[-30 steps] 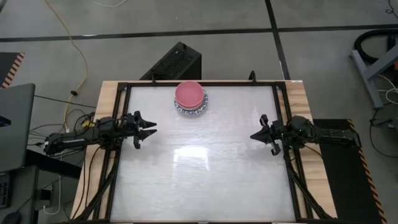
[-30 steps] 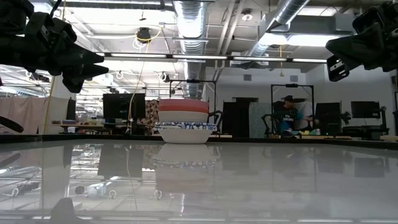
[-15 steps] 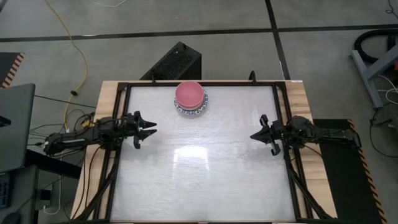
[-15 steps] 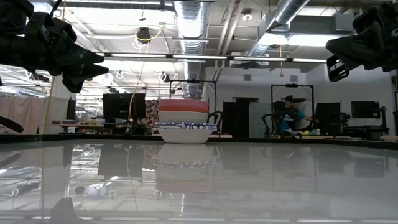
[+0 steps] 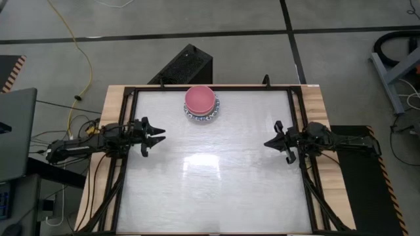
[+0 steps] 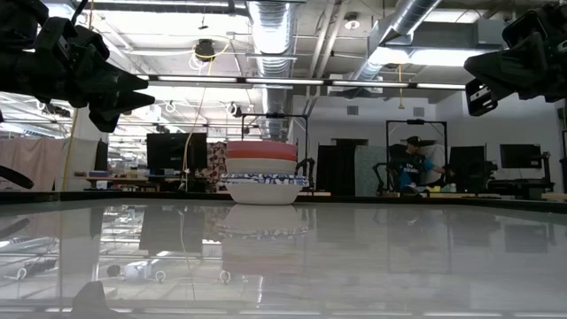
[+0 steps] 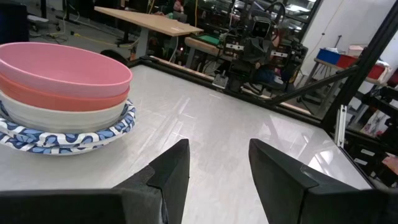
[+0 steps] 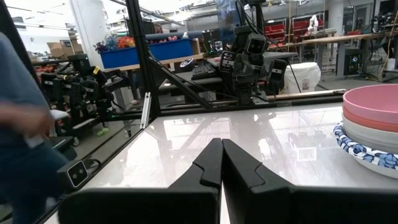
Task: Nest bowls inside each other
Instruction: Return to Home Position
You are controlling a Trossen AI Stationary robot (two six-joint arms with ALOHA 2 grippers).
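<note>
The bowls (image 5: pixel 201 103) stand nested in one stack near the middle of the table's far edge, its bottom bowl resting on the table. A pink bowl (image 7: pixel 62 64) sits on top, over a red one (image 7: pixel 56 94), a cream one and blue-patterned white ones (image 7: pixel 74 134). The stack also shows in the low view (image 6: pixel 262 173) and the right wrist view (image 8: pixel 370 127). My left gripper (image 5: pixel 159 136) hovers open at the table's left edge, level above the surface. My right gripper (image 5: pixel 268 143) hovers shut at the right edge. Neither touches anything.
A black frame (image 5: pixel 210 88) borders the glossy white tabletop (image 5: pixel 216 177). A black box (image 5: pixel 186 65) stands on the floor beyond the far edge. A person's blurred sleeve (image 8: pixel 25 124) shows beside the table in the right wrist view. Another person (image 6: pixel 413 164) sits far back in the room.
</note>
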